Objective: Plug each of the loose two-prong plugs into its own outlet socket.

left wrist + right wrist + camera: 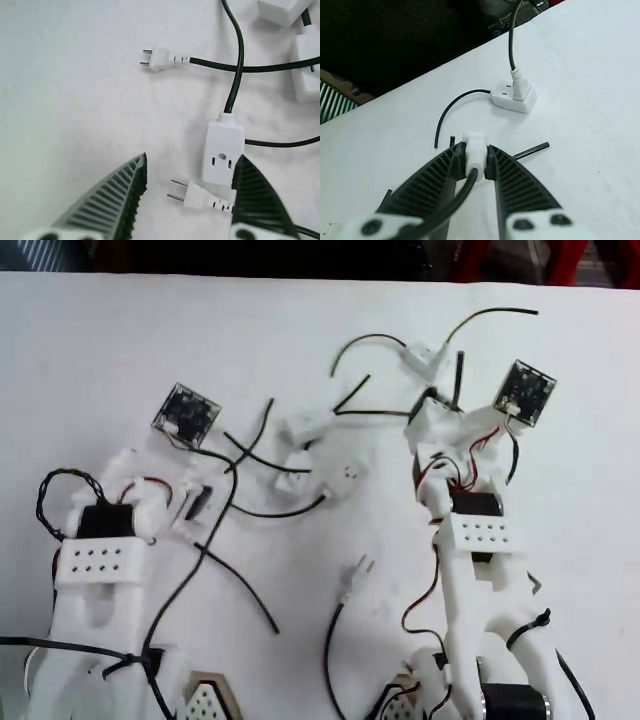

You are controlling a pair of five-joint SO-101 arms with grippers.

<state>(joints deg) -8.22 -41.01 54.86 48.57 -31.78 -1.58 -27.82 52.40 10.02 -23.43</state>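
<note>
Right gripper (475,149): clamps shut on a white plug (475,141), with its black cord (462,192) running back between the two fingers. Points toward a filled socket (512,101) on the table (590,165), a second plug (520,89) already pushed into it. Has a short cord stub (531,150) lying just past the fingertips, apart from them. In the high view, sits at one o'clock on the table, with the filled socket near, at twelve o'clock of the fingertips.

Left gripper (191,161): stands wide open, gripping nothing. Straddles a loose plug (200,196) lying flat on the table, two prongs bare, cord end tucked against one finger (255,195). Has an empty socket (222,152) just beside that plug, slots facing up, its corner at the same fingertip. Looks farther out onto a far plug (161,58), also unplugged, well apart from the empty socket, and onto two white blocks (286,9) at the edge, too cropped to name. In the high view, sits at eight o'clock on the table.

Near the table's middle in the high view, shows a mid-table socket (345,480) and, at six o'clock of it, a lone plug (355,578) with prongs toward one o'clock; cannot tell whether these match the pair seen by the left wrist
</note>
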